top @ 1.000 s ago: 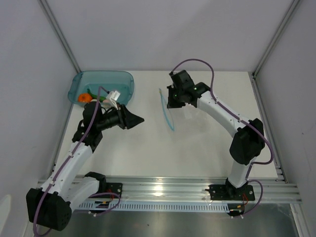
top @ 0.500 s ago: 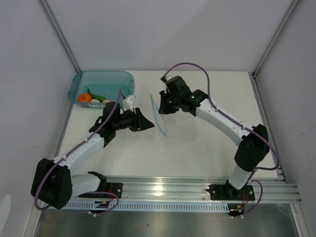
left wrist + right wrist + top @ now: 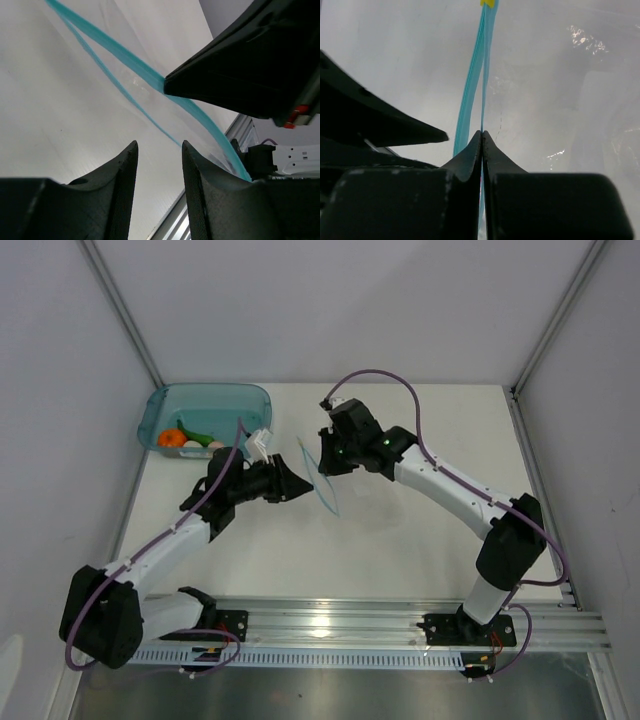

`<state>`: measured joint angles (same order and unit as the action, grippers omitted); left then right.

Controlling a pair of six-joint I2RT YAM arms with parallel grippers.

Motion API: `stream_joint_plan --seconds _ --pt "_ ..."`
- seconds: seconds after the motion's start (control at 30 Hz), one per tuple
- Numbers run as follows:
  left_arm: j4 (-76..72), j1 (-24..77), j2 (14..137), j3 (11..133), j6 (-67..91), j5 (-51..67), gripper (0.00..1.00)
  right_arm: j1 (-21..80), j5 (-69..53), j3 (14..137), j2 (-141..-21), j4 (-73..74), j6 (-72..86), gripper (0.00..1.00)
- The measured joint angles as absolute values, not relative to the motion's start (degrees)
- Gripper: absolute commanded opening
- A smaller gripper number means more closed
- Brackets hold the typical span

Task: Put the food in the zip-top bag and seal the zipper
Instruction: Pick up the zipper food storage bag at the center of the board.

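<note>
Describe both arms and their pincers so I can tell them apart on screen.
They look alike. The left arm and right arm have white links with chunky black joints, and a purple cable runs along each. The left pincer and right pincer are matte black with tapering, wedge-shaped fingers. The one difference is a white connector block showing more plainly at the left wrist.

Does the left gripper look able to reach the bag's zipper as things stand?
Likely yes: the left gripper stands open just short of the zipper, which the right gripper pinches; nothing lies between them.
</note>
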<state>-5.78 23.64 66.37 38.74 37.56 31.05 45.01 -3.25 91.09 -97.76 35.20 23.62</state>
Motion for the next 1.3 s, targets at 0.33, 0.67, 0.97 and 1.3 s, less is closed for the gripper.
stream_joint_plan --seconds 0.33,0.67,0.97,1.3 --pt "-6.37 24.38 62.35 37.71 38.52 26.81 0.46 47.94 1.56 89.95 -97.76 35.33 23.24 0.0" --pt "-5.58 26.06 64.99 37.71 38.52 23.94 0.42 49.56 4.71 89.19 -96.68 35.14 23.31 0.0" --pt "-4.62 26.79 66.61 37.76 38.13 22.57 0.29 50.57 6.24 88.92 -94.72 35.05 23.49 0.0" --pt "-4.99 27.75 67.37 39.53 37.52 22.85 0.01 51.64 7.77 88.92 -94.43 35.75 24.69 0.04"
